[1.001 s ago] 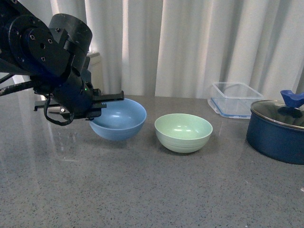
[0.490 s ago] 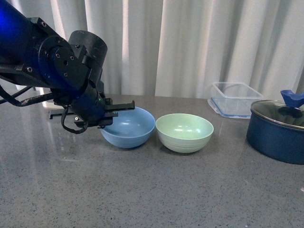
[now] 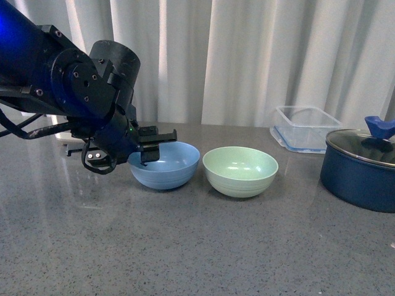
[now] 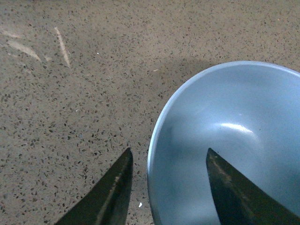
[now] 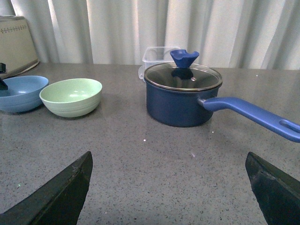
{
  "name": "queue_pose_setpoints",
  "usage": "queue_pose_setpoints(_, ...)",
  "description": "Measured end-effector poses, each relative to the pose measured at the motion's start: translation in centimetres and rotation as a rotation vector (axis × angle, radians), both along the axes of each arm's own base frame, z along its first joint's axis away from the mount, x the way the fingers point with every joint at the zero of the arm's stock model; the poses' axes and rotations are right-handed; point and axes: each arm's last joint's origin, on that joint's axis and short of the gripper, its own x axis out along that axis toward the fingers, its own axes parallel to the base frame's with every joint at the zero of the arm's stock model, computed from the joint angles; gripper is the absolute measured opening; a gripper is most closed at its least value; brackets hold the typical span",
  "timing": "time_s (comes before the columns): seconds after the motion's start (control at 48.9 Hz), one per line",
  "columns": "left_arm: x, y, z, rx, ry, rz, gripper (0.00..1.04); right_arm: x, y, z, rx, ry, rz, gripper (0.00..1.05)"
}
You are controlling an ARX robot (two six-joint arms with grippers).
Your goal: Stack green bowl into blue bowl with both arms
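Blue bowl [image 3: 164, 164] sits upright on the grey table [image 3: 197, 253], mouth up. It's round, so there's no long side to speak of. Its rim runs right between the fingers of my left pincer [image 4: 168, 152]: one finger inside, one outside, spread apart, neither pressing the rim. Green bowl [image 3: 240, 171] is upright too, just beside the blue one on the side away from that pincer. My right pincer [image 5: 168, 157] is spread wide with nothing in it, navy pot [image 5: 180, 96] ahead, both bowls further off toward my left arm.
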Motion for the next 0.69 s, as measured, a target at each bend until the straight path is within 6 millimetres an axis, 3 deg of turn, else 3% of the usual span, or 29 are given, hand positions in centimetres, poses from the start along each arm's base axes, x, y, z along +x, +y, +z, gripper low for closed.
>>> queue_pose_setpoints(0.123,-1.1,0.4,1.0,0.029,-0.059,0.007,0.67,0.0,0.0,0.0,0.000,0.000,0.000,0.95)
queue_pose_setpoints(0.286,-5.4,1.5,4.5,0.098,-0.216,0.009,1.00,0.0,0.0,0.0,0.000,0.000,0.000,0.95)
queue_pose_setpoints(0.388,-9.2,2.1,5.8,0.146,-0.268,0.003,0.98,0.0,0.0,0.0,0.000,0.000,0.000,0.95)
queue_pose_setpoints(0.593,-9.5,2.1,5.2,0.170,-0.252,-0.011,0.98,0.0,0.0,0.0,0.000,0.000,0.000,0.95)
queue_pose_setpoints(0.654,-9.8,2.3,4.6,0.139,-0.369,-0.061,0.89,0.0,0.0,0.0,0.000,0.000,0.000,0.95)
queue_pose_setpoints(0.695,-11.4,3.0,4.0,0.112,-0.497,-0.078,0.77,0.0,0.0,0.0,0.000,0.000,0.000,0.95)
